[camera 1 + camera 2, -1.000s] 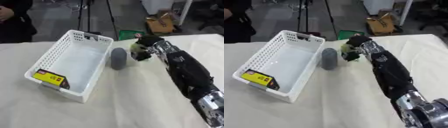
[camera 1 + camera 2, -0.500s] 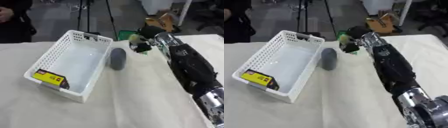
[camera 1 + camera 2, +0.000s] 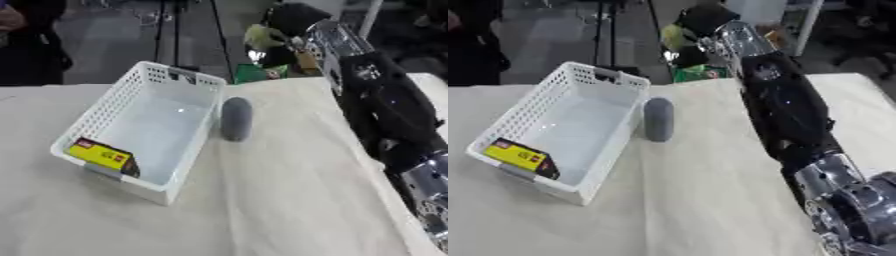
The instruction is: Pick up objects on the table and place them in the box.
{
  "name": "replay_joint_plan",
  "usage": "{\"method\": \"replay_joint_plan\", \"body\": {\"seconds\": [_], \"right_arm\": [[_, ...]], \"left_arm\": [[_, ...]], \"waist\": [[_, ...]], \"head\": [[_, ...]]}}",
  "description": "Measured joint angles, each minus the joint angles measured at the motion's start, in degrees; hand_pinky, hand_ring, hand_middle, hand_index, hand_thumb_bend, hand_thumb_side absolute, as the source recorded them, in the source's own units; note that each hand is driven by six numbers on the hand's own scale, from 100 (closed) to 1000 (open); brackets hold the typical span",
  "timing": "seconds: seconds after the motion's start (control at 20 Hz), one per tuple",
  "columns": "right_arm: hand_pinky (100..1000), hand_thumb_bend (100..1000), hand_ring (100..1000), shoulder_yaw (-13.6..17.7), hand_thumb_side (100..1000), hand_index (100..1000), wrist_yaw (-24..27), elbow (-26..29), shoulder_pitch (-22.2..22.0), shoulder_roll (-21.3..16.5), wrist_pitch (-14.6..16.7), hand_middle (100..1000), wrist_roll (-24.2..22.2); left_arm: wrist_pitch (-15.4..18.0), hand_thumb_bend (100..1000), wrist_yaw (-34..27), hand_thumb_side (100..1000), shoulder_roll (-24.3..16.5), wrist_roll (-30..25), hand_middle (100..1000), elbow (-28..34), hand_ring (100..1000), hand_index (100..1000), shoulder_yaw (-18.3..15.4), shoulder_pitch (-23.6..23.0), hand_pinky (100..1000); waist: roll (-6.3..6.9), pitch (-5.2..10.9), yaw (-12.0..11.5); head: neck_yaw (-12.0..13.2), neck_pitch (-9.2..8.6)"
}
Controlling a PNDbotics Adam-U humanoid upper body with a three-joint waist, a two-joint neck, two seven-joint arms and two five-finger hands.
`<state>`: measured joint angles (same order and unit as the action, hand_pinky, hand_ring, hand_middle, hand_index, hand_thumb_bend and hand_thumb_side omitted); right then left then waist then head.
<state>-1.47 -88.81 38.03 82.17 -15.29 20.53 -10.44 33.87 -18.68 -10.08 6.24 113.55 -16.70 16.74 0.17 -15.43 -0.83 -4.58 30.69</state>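
My right hand [image 3: 293, 22] is raised at the far edge of the table, above and right of the white basket [image 3: 110, 116]. Its fingers are curled round a small yellowish-white object [image 3: 260, 36]. A grey rounded cylinder [image 3: 235, 118] lies on the cloth against the basket's right wall. Inside the basket a yellow packet [image 3: 101, 155] leans at the near end. My left hand shows in neither view.
The table is covered with a cream cloth [image 3: 289, 190]. A green item [image 3: 252, 73] sits just beyond the far table edge, under my raised hand. Tripod legs and a dark-clothed person stand on the floor behind the basket.
My right hand has lifted the small pale object up off the cloth and away toward the far edge. The camera has hardly moved, so the whole scene sits at much the same height in the views.
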Motion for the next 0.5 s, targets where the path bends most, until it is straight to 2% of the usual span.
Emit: {"method": "replay_joint_plan", "body": {"seconds": [0.25,0.5], "right_arm": [[788,100,796,-0.4,956,698,0.0,1.4,2.0,2.2,0.4,547,0.2],[787,100,795,-0.7,963,697,-0.6,1.7,4.2,6.4,0.9,542,0.6]], "left_arm": [[-0.2,100,-0.3,672,0.0,0.0,798,0.0,693,753,0.3,-0.1,707],[-0.3,100,-0.6,672,0.0,0.0,798,0.0,693,753,0.5,-0.1,707]], "waist": [[-0.25,0.25,-0.5],[-0.27,0.42,-1.4]], "head": [[0.0,0.02],[-0.5,0.31]]}}
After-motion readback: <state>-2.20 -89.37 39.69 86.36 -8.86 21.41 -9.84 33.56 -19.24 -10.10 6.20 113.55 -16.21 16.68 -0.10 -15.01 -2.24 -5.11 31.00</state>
